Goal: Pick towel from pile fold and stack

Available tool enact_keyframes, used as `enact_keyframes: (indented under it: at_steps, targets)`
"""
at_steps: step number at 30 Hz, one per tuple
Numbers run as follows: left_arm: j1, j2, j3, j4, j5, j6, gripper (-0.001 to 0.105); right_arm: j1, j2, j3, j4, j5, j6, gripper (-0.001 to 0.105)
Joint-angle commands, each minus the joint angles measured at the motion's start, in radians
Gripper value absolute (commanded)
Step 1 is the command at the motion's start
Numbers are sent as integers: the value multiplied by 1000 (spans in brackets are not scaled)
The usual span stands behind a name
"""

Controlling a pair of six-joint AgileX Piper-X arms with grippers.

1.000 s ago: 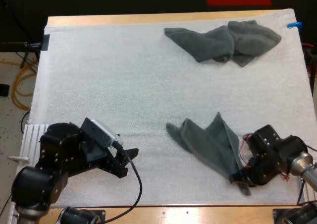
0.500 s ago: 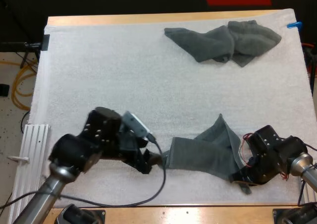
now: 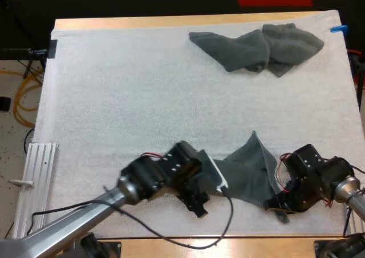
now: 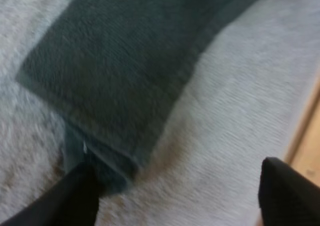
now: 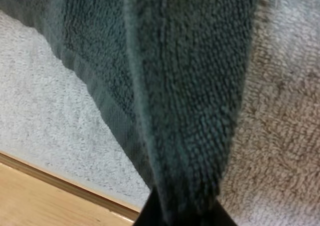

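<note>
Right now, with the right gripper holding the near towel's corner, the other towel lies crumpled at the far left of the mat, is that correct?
Not quite: the crumpled towel lies at the far right of the mat, as the high view shows. The right gripper does hold the near towel by its corner.

Even, diffuse light falls from overhead. The white mat [image 3: 114,98] reads bright and shows no glare. The far towel [image 3: 256,47] and the near towel [image 3: 251,172] cast only thin, soft shadows along their edges. Both wrist views are dimmer. There the mat takes a warm brownish cast in the shade next to the near towel.
</note>
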Motion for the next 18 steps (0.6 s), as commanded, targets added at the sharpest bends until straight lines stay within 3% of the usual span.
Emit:
enact_keyframes:
  at_steps: [1,8,11,14,16,18]
  targets:
    - [-21,26,-4,-41,-51,4,65,1,-1,-4,1,-5,1,1]
    - [-77,213,-4,-115,-170,4,65,1,-1,-4,4,-5,1,1]
    - [-76,293,-4,-105,-217,4,57,1,-1,-4,5,-5,1,1]
    - [-76,334,-4,-88,-223,4,36,1,-1,-4,5,-5,1,1]
    - [-76,331,-6,-71,-240,4,11,1,-1,-4,5,-5,1,1]
    - [-76,315,-15,-59,-259,4,1,1,-1,-4,1,-5,1,1]
